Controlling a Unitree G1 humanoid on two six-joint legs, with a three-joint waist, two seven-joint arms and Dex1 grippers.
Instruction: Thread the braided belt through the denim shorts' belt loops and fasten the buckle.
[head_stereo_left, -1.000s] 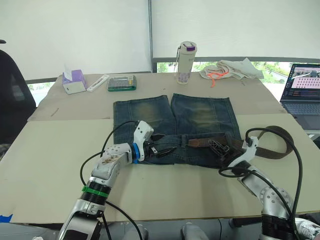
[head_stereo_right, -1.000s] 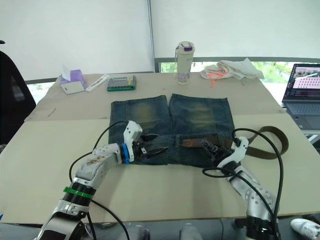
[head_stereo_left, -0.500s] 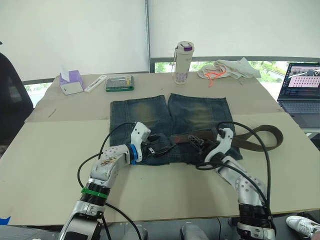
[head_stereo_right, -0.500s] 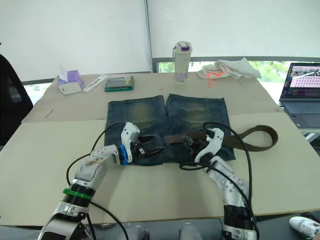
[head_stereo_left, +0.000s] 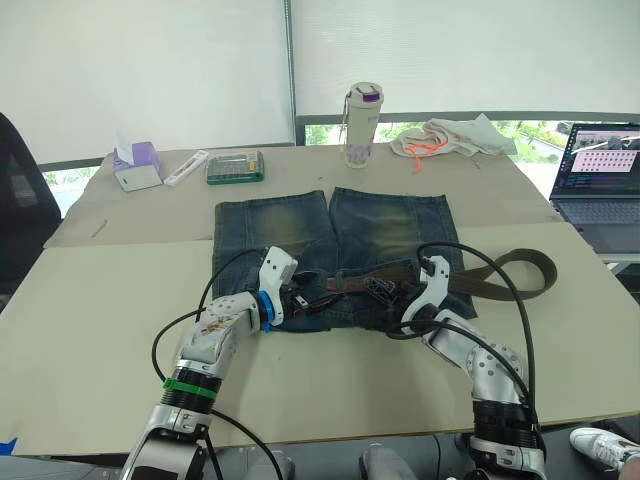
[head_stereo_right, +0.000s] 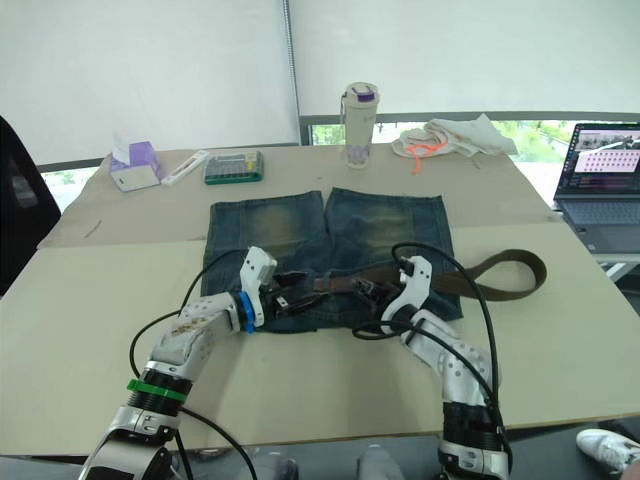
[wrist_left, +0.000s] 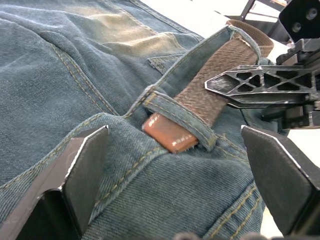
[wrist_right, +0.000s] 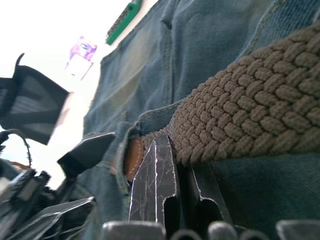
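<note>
The denim shorts (head_stereo_left: 335, 235) lie flat on the table with the waistband towards me. The braided belt (head_stereo_left: 500, 272) runs along the waistband and curls into a loop off to the right. Its brown leather tip (wrist_left: 167, 136) pokes out of one of the belt loops (wrist_left: 182, 114). My left gripper (head_stereo_left: 316, 299) is open, its fingers (wrist_left: 80, 170) spread on either side of that tip over the waistband. Just right of the loop, my right gripper (head_stereo_left: 378, 288) is shut on the braided belt (wrist_right: 240, 125). I cannot make out the buckle.
At the back of the table stand a bottle (head_stereo_left: 362, 125), a whitish cloth with orange cord (head_stereo_left: 450, 135), a green box (head_stereo_left: 235, 166), a white flat item (head_stereo_left: 187, 166) and a tissue box (head_stereo_left: 135, 165). A laptop (head_stereo_left: 598, 185) sits at the right, a black chair (head_stereo_left: 18, 200) at the left.
My right gripper has travelled left along the waistband with the belt, and the belt's loop on the right has followed. The left gripper has stayed by the waistband. The camera shifted slightly.
</note>
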